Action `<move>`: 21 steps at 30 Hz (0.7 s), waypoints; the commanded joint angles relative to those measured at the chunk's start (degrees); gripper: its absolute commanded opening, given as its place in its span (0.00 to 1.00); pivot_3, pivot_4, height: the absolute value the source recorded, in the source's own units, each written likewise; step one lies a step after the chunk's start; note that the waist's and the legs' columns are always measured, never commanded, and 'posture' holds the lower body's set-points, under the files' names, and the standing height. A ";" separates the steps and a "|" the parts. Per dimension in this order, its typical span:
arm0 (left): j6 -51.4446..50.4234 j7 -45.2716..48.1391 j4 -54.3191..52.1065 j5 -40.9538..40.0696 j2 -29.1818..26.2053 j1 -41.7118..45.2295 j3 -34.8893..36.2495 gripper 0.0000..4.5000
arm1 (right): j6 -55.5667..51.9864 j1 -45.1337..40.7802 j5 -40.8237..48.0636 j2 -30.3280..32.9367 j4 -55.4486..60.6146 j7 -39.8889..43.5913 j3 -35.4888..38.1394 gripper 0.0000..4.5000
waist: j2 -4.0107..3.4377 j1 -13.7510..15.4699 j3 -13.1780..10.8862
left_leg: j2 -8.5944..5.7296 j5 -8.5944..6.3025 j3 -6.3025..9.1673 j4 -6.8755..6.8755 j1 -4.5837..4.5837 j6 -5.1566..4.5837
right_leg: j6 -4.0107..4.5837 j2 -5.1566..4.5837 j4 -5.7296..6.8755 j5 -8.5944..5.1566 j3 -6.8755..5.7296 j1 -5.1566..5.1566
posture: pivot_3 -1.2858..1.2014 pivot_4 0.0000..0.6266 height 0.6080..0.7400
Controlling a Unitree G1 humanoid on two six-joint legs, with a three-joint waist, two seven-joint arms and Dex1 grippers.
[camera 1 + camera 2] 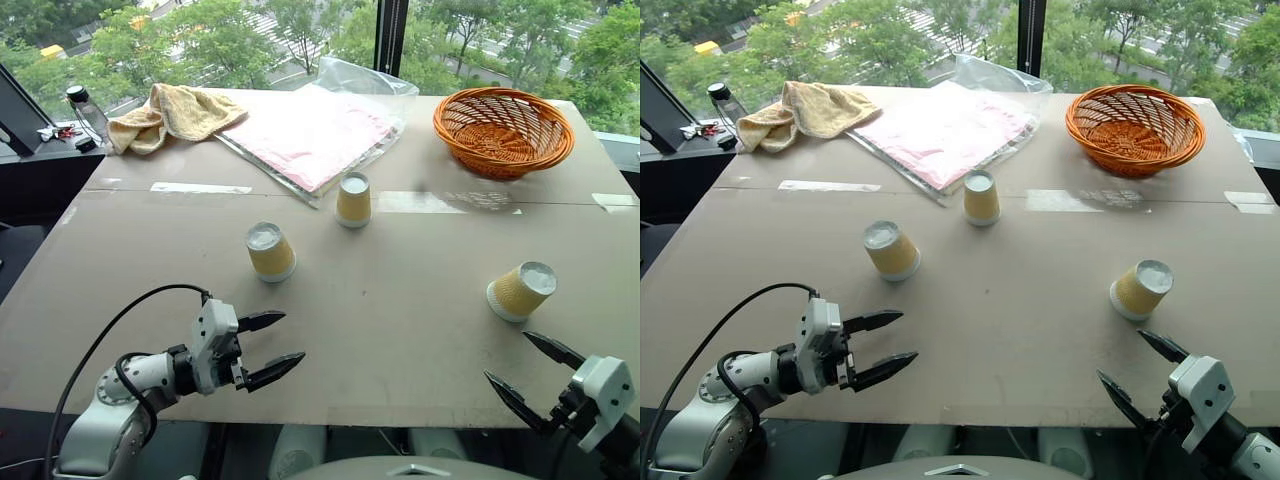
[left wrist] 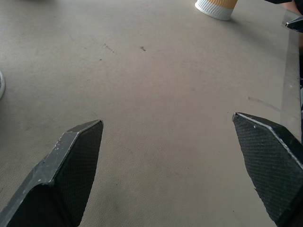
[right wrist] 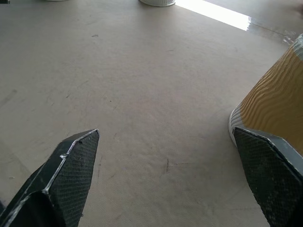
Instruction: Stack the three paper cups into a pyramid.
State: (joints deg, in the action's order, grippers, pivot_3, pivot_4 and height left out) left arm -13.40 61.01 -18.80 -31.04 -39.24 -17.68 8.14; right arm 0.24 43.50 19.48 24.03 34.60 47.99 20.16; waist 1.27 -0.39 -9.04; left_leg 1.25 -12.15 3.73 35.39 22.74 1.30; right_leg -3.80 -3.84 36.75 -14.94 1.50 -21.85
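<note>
**Paper cups stand apart as two grippers wait at the table's near edge**

Black-fingered and spread wide, the left gripper (image 1: 272, 348) hovers over the near left part of the tan table (image 1: 400, 320), at about 7 o'clock in the head view. Its forearm reaches in from the lower left corner, and its fingers point toward the table's middle, tilted slightly down. Nothing lies between them. The right gripper (image 1: 535, 375) sits at about 5 o'clock, just past the near edge, its fingers likewise parted and empty, angled up and to the left.

Closest to that right gripper is the right paper cup (image 1: 521, 291), resting mouth-down and upright, just beyond the fingertips; in the right wrist view its ribbed yellow side rises beside one finger, though contact cannot be confirmed. The left paper cup (image 1: 270, 250) stands upside down near the table's centre, at about 10 o'clock from the middle. The middle paper cup (image 1: 353, 199), also inverted, stands farther back at 12 o'clock, next to the edge of a clear plastic bag (image 1: 320, 130) holding a pink sheet. All three cups are well apart, none stacked.

Farther still, an orange wicker basket (image 1: 503, 130) sits at 1 o'clock and a crumpled yellow towel (image 1: 170, 115) at 11 o'clock. Strips of pale tape (image 1: 200, 187) cross the table. No writing is readable on any item.
</note>
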 commanded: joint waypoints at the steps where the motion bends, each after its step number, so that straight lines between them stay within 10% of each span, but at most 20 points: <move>1: 0.12 -2.80 0.98 -2.47 2.26 2.10 2.76 1.00 | 0.97 -2.87 0.13 0.20 2.75 -0.77 -3.71 0.99 | 0.00 -0.01 0.00 | 0.00 0.00 0.00 0.00 0.00 0.00 | 0.00 0.00 0.00 0.00 0.00 0.00 | 0.52 0.24 1.00; 10: -1.79 -12.66 6.61 -4.33 6.27 6.56 12.07 1.00 | -2.89 -11.40 4.20 5.37 14.32 -0.18 -14.33 0.99 | 0.10 -0.03 0.02 | 0.04 0.00 0.03 0.01 0.02 0.00 | 0.20 0.15 0.01 0.12 -0.03 0.03 | 0.52 0.24 1.00; 21: -1.19 -8.29 16.55 0.12 0.94 23.34 7.53 1.00 | -4.74 -11.09 7.44 8.79 17.62 -1.67 -13.64 0.99 | 0.23 1.02 0.09 | 0.02 0.01 0.07 0.09 -0.07 -0.01 | 0.20 0.18 0.05 0.13 -0.07 0.15 | 0.52 0.24 1.00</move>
State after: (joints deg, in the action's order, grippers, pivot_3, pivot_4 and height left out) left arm -15.84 50.66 -3.53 -31.70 -37.21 4.29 16.37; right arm -4.69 32.06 25.69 32.34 49.56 46.64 5.53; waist 1.50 0.63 -8.95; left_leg 1.28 -12.14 3.78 35.48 22.67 1.29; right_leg -3.59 -3.66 36.81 -14.79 1.44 -21.70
